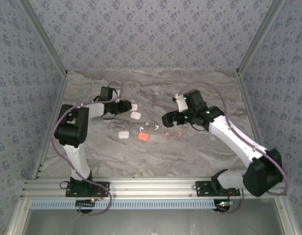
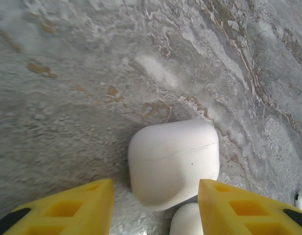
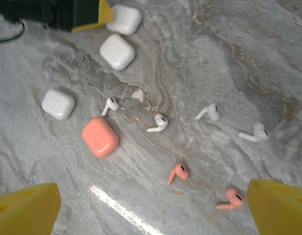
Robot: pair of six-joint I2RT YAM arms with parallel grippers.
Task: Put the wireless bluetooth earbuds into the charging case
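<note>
Tabletop [image 1: 141,161] of veined marble, floral walls [image 1: 151,34].

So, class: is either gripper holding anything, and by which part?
Nothing is held. The left gripper stands open, a white case lying on the table just ahead of it; the right gripper hangs open above the scattered earbuds.

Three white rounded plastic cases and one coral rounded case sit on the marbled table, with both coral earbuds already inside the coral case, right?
No: both coral-red stemmed earbuds lie loose on the marbled table, apart from the coral rounded case, as the right wrist view shows. The three white rounded cases are right.
</note>
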